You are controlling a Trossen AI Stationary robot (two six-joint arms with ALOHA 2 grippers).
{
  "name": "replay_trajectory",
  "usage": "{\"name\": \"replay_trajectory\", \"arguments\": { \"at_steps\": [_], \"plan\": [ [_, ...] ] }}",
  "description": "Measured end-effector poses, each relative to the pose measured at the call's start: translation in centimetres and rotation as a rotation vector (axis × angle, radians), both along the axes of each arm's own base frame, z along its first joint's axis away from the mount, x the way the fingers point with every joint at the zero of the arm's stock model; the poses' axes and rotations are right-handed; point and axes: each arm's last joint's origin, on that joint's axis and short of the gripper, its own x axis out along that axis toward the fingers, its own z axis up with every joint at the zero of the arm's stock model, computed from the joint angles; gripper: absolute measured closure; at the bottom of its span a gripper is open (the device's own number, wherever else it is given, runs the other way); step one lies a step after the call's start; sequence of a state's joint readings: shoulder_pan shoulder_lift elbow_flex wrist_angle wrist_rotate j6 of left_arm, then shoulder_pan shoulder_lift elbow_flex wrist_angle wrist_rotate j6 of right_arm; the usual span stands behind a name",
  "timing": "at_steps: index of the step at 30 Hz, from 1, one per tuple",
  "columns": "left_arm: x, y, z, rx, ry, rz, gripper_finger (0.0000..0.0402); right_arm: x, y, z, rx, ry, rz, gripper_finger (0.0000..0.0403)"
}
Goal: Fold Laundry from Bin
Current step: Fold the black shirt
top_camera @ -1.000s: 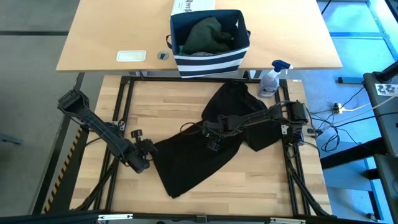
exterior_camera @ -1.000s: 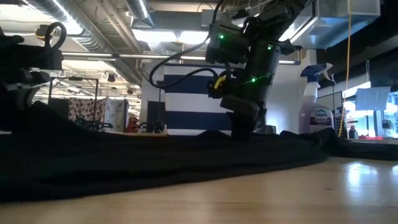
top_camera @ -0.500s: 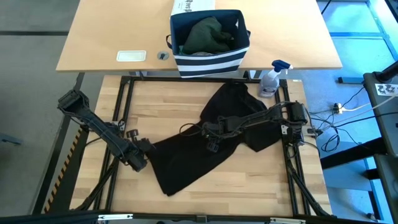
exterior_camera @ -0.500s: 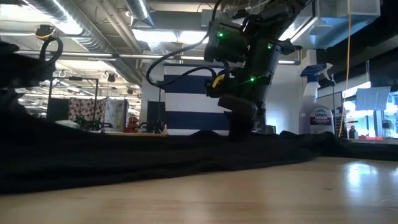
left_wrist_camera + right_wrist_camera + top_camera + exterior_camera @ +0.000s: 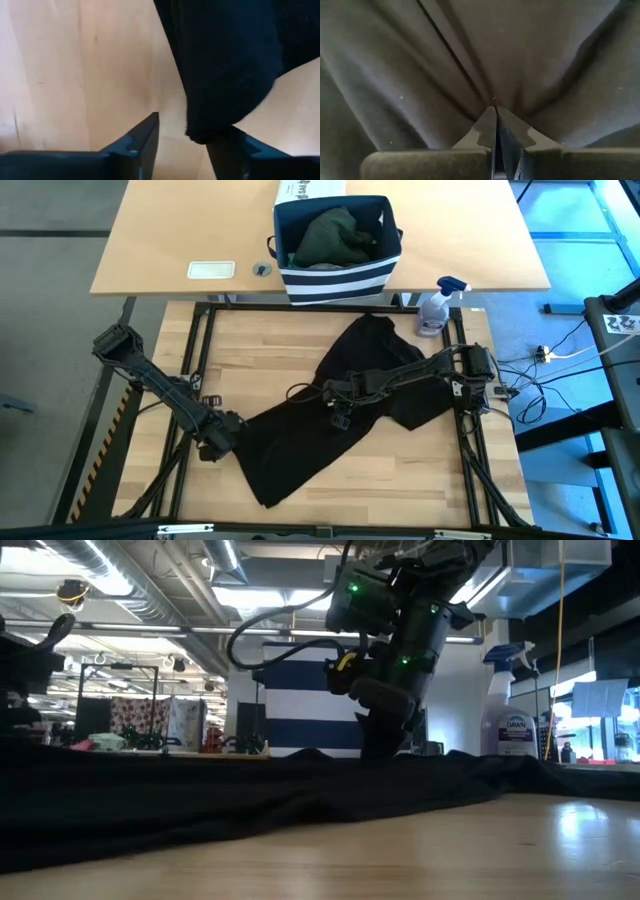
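A black soft cloth garment (image 5: pixel 330 420) lies spread across the light wooden slatted worktable (image 5: pixel 280 340), running on a slant from the far side near the spray bottle down toward the near left. It looks rumpled, with folds gathered toward its middle.

The right gripper (image 5: pixel 335 392) is down on the middle of that black cloth, its two fingers (image 5: pixel 487 127) pressed tight together with a pinch of fabric between them; creases in the cloth fan out from the fingertips. From table height the same arm comes down onto the dark cloth ridge (image 5: pixel 300 790).

The left gripper (image 5: pixel 228 430) sits at the cloth's left edge, low on the table. Its fingers (image 5: pixel 145 137) stand apart with bare wood showing between them, and a rounded corner of the black cloth hangs against one finger without being clamped.

Beyond the worktable, on a tan desk (image 5: pixel 160 240), stands the boxy dark navy fabric bin with white stripes (image 5: pixel 335 275), holding a dark green bunched garment (image 5: pixel 332 237). A white printed box (image 5: pixel 310 190) is just behind the bin, a clear spray bottle with a blue trigger (image 5: pixel 437 308) stands at the worktable's far right corner, and a small white rectangular pad (image 5: pixel 211 270) lies on the desk to the left.
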State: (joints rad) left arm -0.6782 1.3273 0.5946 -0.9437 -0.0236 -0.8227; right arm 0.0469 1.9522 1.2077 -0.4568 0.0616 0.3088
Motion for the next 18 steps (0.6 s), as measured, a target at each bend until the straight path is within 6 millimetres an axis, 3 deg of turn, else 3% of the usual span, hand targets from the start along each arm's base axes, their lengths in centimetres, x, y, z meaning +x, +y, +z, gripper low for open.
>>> {"name": "replay_trajectory", "arguments": {
  "at_steps": [8,13,18],
  "plan": [
    [2.2,-0.6,3.2,-0.078,-0.027,-0.122,0.0191,0.4,0.9,0.2,0.043,-0.051,0.072,0.0384],
    [2.4,-0.3,4.9,-0.043,0.021,-0.137,0.0186,0.5,0.9,0.2,0.048,-0.055,0.074,0.0384],
    [2.2,-0.2,4.9,-0.017,0.037,-0.127,0.0188,0.5,0.9,0.3,0.049,-0.061,0.074,0.0384]
  ]
}}
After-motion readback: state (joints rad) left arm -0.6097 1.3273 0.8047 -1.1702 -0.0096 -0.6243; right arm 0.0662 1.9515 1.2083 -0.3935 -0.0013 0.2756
